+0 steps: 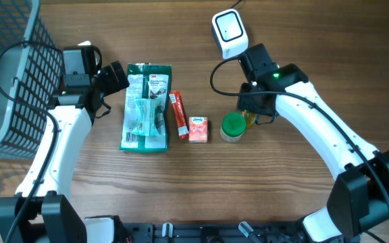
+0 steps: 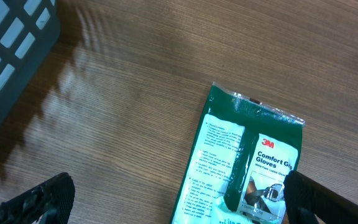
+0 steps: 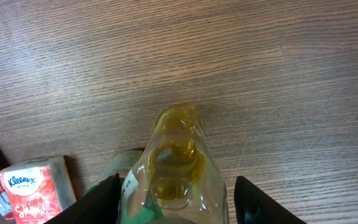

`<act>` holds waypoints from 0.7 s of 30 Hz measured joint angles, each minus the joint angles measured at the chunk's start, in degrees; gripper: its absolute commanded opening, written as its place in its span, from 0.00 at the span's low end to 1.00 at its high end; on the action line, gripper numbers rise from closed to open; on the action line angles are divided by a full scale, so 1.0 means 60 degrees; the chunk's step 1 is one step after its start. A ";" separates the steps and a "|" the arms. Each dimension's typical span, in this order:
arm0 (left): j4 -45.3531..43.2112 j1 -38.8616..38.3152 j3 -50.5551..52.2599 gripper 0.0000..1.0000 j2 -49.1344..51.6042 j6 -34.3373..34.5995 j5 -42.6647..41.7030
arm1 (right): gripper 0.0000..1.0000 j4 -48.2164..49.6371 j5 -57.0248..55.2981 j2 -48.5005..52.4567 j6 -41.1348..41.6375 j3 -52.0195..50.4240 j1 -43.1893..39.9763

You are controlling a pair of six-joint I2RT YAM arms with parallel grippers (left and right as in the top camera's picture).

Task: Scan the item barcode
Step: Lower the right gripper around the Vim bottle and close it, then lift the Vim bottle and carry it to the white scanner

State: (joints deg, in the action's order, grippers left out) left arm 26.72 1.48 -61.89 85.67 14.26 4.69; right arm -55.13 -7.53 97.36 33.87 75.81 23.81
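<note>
1. Just right of the tissue pack (image 1: 198,128): jar with green cap, then bottle with yellow liquid.
2. Astride that bottle: right gripper (image 3: 176,193), fingers (image 3: 104,199) half apart, one on each side; cannot tell whether clamped.
3. Well left of the tissue pack, just left of the glove packet (image 1: 146,106): left gripper (image 1: 120,77), fingers spread wide, holding nothing.
4. Beyond the tissue pack, farther back: white scanner (image 1: 229,32).

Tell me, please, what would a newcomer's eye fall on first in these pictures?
The bottle of yellow liquid stands out, right of centre between the fingers of the right gripper. Left of it lie a Kleenex pack, a red stick pack and a large green glove packet. The white scanner sits at the top of the overhead view.
</note>
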 measured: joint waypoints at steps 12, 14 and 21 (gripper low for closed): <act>0.0000 0.0000 0.0000 1.00 0.0000 0.0000 0.0000 | 0.39 0.0029 0.0004 0.0197 0.0055 0.0000 0.0000; 0.0000 0.0000 0.0000 1.00 0.0000 0.0000 0.0000 | 0.27 0.0091 0.0004 0.0204 0.0080 0.0000 0.0000; 0.0000 0.0000 0.0000 1.00 0.0000 0.0000 0.0000 | 0.14 0.0029 0.0226 0.0197 -0.0652 0.0240 -0.0240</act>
State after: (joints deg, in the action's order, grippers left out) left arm 26.72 1.48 -61.89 85.67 14.26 4.69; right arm -54.96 -6.17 98.54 29.95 77.25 22.37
